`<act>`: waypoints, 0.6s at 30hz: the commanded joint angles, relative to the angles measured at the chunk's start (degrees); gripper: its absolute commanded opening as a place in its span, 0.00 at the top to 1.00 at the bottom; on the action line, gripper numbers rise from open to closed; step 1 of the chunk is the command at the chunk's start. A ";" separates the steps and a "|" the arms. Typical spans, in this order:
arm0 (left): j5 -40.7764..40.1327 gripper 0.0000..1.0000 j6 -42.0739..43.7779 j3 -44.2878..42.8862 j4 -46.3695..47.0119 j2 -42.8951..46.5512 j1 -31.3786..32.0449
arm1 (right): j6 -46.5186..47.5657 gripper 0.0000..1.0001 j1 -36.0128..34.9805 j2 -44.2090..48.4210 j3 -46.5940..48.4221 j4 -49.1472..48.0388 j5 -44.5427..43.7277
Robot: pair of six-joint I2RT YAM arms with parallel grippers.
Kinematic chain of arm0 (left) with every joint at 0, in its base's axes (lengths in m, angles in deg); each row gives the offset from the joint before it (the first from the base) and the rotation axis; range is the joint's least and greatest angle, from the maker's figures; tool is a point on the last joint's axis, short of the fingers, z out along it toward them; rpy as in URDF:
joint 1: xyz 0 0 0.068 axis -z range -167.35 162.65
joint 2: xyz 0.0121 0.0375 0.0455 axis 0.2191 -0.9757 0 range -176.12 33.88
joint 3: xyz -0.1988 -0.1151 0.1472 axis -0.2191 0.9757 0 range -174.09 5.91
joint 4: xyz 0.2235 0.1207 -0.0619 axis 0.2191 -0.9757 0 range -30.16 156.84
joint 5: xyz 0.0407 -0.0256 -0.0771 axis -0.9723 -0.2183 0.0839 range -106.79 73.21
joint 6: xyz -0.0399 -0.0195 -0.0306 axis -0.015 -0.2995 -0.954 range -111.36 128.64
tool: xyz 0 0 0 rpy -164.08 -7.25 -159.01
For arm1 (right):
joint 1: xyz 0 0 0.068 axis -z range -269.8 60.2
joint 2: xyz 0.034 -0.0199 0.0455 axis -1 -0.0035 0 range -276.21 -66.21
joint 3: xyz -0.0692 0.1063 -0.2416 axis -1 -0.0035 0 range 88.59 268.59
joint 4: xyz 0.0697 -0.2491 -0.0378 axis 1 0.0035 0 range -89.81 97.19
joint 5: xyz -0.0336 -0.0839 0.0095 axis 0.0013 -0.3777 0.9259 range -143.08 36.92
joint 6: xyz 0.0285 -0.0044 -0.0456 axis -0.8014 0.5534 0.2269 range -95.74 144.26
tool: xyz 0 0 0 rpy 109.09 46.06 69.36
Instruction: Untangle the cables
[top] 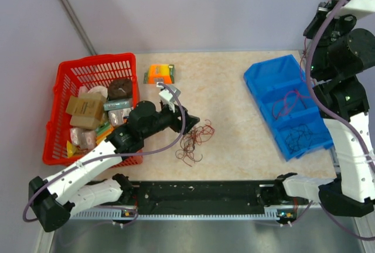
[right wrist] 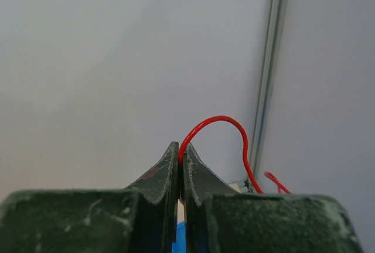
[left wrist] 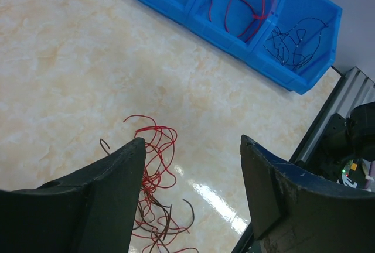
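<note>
Wisps, weightless and snag-prone, the cables (top: pixel 194 142) lie at eight o'clock of the blue bin (top: pixel 250 83) below my open left gripper (left wrist: pixel 192 142), best taken by one outlying loop, while my right gripper (right wrist: pixel 180 154) clamps a red strand (right wrist: pixel 225 121).

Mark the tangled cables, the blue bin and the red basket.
tangled cables (top: pixel 193 142), top view, middle of the bundle.
blue bin (top: pixel 270 76), top view, bare floor of far compartment.
red basket (top: pixel 82 76), top view, far mesh wall.

Thin red and dark cables (top: pixel 193 140) lie loosely tangled on the table (top: pixel 234 118).
</note>
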 commanded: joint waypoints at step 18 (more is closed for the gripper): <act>5.35 0.29 -2.84 -2.96 0.43 4.13 0.10 | -18.17 1.00 19.37 1.63 0.71 9.03 16.50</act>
